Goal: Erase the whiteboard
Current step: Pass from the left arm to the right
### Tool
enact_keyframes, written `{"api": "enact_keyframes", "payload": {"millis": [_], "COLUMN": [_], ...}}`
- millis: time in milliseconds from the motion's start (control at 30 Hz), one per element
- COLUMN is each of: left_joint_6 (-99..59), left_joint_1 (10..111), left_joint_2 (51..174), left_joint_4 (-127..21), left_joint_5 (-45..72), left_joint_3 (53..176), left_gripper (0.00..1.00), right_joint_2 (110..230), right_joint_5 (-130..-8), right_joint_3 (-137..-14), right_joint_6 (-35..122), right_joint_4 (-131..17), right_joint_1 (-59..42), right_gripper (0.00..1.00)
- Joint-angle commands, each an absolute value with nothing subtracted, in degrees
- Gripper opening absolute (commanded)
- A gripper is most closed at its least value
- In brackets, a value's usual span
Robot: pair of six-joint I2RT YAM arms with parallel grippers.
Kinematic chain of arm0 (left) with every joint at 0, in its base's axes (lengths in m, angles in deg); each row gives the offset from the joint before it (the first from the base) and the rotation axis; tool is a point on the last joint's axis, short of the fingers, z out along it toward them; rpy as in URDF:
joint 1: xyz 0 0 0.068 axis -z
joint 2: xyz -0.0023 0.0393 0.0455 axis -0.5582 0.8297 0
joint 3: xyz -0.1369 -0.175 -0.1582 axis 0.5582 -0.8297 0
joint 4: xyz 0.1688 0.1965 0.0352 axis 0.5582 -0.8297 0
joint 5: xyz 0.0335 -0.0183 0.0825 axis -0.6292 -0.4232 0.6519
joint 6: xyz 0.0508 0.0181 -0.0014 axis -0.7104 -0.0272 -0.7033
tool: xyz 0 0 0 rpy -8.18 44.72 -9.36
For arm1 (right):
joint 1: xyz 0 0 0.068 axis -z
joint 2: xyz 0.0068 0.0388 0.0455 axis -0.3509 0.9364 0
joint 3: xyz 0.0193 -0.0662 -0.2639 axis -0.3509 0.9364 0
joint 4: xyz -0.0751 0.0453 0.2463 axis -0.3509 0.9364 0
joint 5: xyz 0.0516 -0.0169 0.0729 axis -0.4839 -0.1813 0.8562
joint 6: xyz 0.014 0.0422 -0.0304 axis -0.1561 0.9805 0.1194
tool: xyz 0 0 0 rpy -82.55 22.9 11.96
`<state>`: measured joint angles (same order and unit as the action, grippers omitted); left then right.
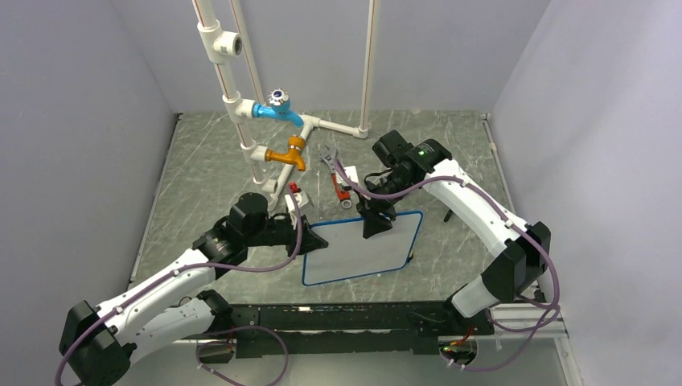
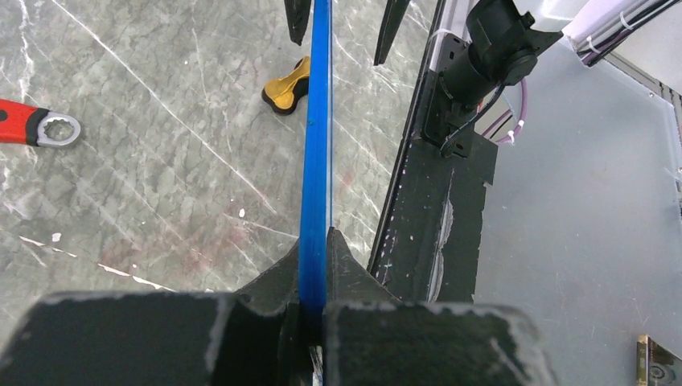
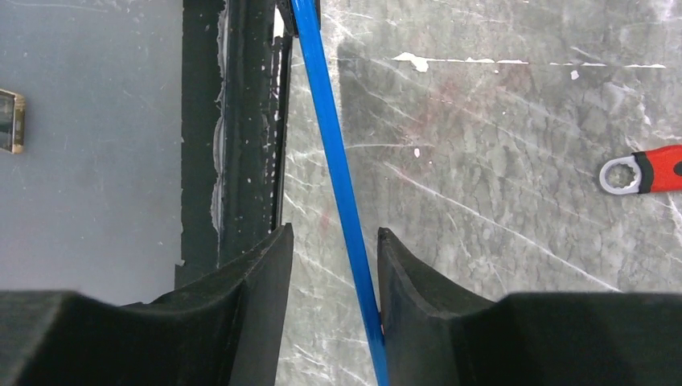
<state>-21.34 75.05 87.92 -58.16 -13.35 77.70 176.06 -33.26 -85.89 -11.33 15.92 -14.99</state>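
Note:
The whiteboard [image 1: 362, 251] has a plain white face and a thin blue frame, and sits at mid table. My left gripper [image 1: 315, 241] is shut on its left edge. In the left wrist view the blue frame [image 2: 314, 161] runs edge-on out from between the closed jaws of that gripper [image 2: 314, 269]. My right gripper [image 1: 378, 227] is open over the board's far edge. In the right wrist view the blue frame [image 3: 338, 169] passes between the spread fingers of the gripper [image 3: 334, 241] and touches the right finger [image 3: 402, 273].
A red-handled wrench [image 1: 342, 189] lies behind the board and shows in both wrist views [image 2: 32, 129] [image 3: 643, 173]. White pipes with a blue valve [image 1: 277, 108] and an orange tap [image 1: 288, 154] stand at the back. A small yellow-and-black item [image 2: 288, 88] lies beside the board. The black base rail [image 1: 346, 318] runs along the near edge.

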Motion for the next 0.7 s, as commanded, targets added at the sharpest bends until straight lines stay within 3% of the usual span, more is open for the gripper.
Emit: {"api": "enact_keyframes", "payload": {"millis": [0,167,300,400,500,533,600,667], "left_joint_6": [-22.1,-22.0,-21.8,-21.4,-21.0,-20.8,-20.1,-19.2], "left_joint_1": [74.9,74.9,75.0,74.9,74.9,75.0,75.0,75.0], "left_joint_2": [85.1,85.3,85.4,85.2,85.0,84.9,84.6,84.2], "left_joint_4": [-51.3,-50.4,-49.4,-48.3,-47.6,-47.4,-46.7,-46.2], "left_joint_5": [-13.2,-13.1,-13.5,-13.7,-13.9,-13.9,-13.8,-14.0], "left_joint_3": [81.0,81.1,81.1,81.0,80.7,80.5,80.0,79.6], "left_gripper": [0.00,0.00,0.00,0.00,0.00,0.00,0.00,0.09], "right_joint_2": [176.6,177.1,176.5,176.3,175.6,169.8,173.9,172.3], "right_joint_5": [-31.6,-31.4,-31.8,-32.0,-31.9,-31.8,-32.0,-32.2], "right_joint_3": [-86.4,-84.2,-82.5,-81.9,-81.9,-82.2,-82.6,-82.6], "right_joint_6": [-10.4,-10.3,-10.1,-9.9,-10.0,-9.8,-9.2,-8.3], "right_joint_4": [17.7,18.3,17.7,17.8,18.0,18.2,18.3,18.1], "right_joint_1": [-15.9,-17.0,-17.6,-17.9,-17.8,-17.8,-17.1,-15.5], "right_gripper": [0.41,0.27,0.20,0.00,0.00,0.00,0.00,0.00]}}
